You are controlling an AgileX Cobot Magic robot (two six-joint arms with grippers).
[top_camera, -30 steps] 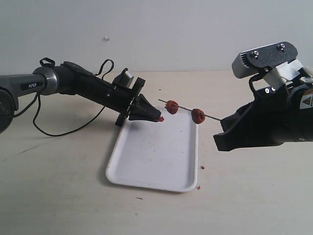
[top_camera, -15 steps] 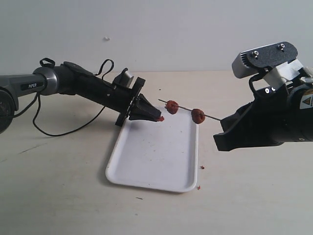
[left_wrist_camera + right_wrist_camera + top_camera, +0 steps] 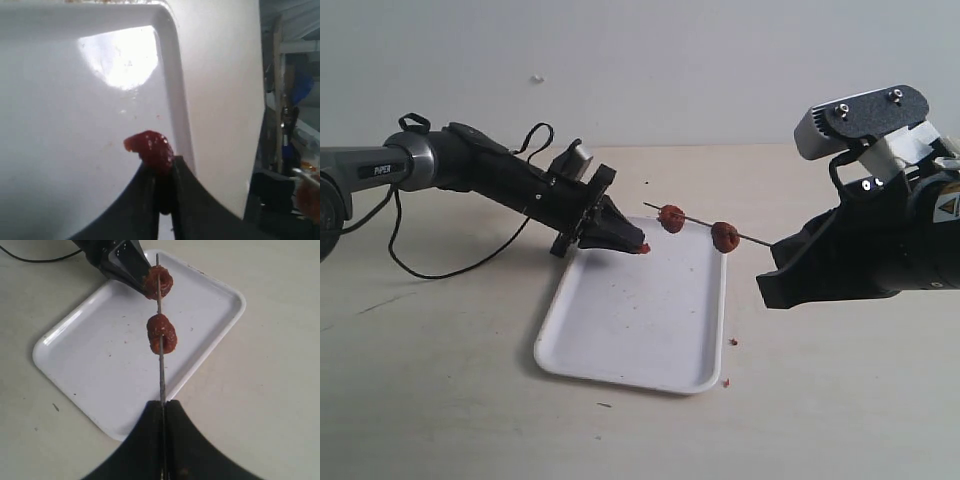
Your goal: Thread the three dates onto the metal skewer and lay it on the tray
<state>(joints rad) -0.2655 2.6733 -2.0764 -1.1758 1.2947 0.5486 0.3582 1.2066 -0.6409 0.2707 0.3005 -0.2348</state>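
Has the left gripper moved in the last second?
Yes, slightly: the left gripper, shut on a date, has drawn back leftward, away from the metal skewer, which stayed put.

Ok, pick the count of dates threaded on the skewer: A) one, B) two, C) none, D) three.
B: two dates are threaded on the skewer; the third date is pinched in the left gripper, not on the rod.

The scene is viewed from the near side toward the far wall (image 3: 620,60); the tray (image 3: 630,320) is shared by both close wrist views.
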